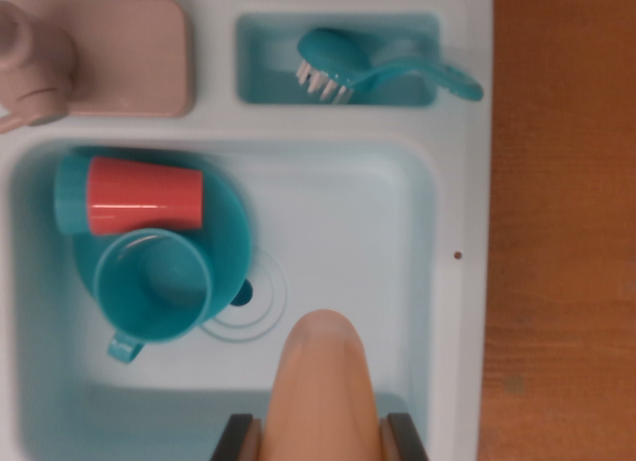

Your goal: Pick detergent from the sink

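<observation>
The detergent [323, 377] is a peach-orange bottle with a rounded top, at the bottom centre of the wrist view over the pale blue sink [348, 213] basin. My gripper [323, 443] is shut on it: its two dark fingers [238, 439] press against the bottle's left and right sides. The bottle's lower part runs out of the frame. I cannot tell whether it rests on the sink floor or hangs above it.
A teal plate [231, 223] on the basin's left carries a teal mug [154, 282] and a red-and-teal cup [139, 195] lying on its side. The drain [250, 307] is beside them. A teal brush [383, 69] lies in the upper compartment. Pink faucet [35, 64] top left; wooden table [561, 232] right.
</observation>
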Motion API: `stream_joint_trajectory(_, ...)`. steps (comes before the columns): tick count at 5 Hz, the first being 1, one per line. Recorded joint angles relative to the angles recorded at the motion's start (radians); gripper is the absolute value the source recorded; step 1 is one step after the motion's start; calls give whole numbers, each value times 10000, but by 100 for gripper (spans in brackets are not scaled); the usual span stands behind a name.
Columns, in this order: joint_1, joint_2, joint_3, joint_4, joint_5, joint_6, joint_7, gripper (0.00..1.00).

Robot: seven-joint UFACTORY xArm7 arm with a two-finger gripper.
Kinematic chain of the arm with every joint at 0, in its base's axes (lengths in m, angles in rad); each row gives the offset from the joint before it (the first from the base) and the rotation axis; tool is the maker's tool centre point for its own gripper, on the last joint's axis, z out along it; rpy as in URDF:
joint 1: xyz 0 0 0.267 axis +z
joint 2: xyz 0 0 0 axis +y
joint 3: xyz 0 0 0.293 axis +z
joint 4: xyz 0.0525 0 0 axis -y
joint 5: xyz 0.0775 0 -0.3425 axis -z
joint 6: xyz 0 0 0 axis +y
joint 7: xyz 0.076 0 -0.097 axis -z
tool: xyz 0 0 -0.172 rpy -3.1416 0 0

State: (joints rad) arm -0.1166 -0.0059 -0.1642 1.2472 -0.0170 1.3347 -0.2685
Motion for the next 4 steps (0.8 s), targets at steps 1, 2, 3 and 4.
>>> stream_joint_trajectory(1, 0, 0, 0, 0, 0, 0, 0, 100)
stream_joint_trajectory(2, 6, -99, 2, 362, -16, 460, 8, 100)
stream_joint_trajectory(3, 6, -99, 2, 362, -16, 460, 8, 100)
stream_joint_trajectory(4, 11, -190, 4, 695, -30, 882, 15, 100)
